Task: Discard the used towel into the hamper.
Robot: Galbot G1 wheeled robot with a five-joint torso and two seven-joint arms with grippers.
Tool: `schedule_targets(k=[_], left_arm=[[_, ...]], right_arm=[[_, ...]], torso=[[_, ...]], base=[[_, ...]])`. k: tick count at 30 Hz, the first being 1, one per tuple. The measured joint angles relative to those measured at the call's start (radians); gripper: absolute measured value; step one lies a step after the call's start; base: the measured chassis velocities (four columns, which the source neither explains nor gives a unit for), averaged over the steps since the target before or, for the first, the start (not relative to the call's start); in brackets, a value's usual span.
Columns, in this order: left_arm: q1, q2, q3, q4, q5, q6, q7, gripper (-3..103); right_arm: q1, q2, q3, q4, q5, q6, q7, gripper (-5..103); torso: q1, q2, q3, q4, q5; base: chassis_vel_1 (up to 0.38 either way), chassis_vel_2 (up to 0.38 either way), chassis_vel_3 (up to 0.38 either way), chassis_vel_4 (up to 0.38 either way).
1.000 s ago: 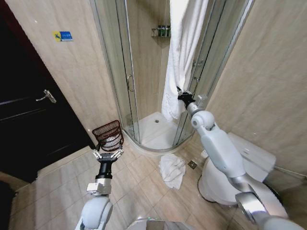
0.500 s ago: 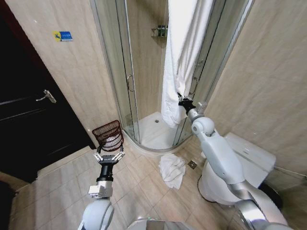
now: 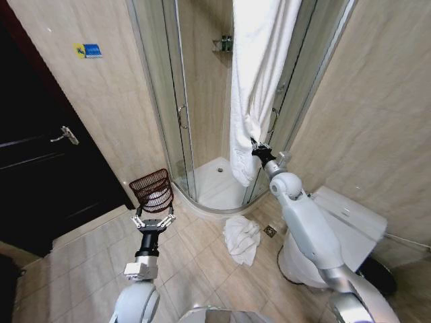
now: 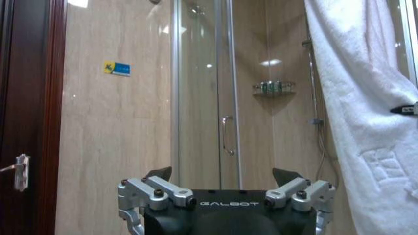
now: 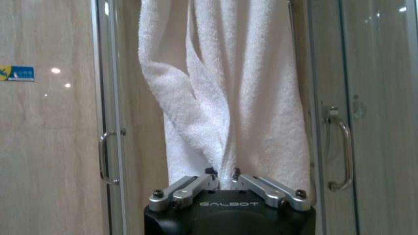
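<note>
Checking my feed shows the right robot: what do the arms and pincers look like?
Both arms have glossy white rounded shells. The left pincer and right pincer each have a black body printed GALBOT in white, silver metal finger links with bolts, and dark tips.

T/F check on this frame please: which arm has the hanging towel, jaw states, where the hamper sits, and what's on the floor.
1. The right gripper is shut on the hanging white towel. True.
2. The left gripper holds a towel. False: its jaws are open and empty, hovering over the floor tiles near the hamper.
3. The hamper stands on the floor beside the shower enclosure. True.
4. The hamper stands inside the shower. False: it is outside, by the glass door.
5. A crumpled white towel lies on the floor near the toilet. True.
</note>
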Motion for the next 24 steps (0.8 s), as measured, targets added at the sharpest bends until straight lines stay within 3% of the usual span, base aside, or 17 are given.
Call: schedule_targets(k=[24], left_arm=[[0.005, 0.0, 0.013, -0.006, 0.006, 0.0, 0.005, 100]], right_arm=[[-0.153, 0.042, 0.084, -0.005, -0.088, 0.041, -0.063, 4]], torso=[[0.0, 0.0, 0.0, 0.0, 0.0]], base=[[0.0, 0.0, 0.0, 0.0]])
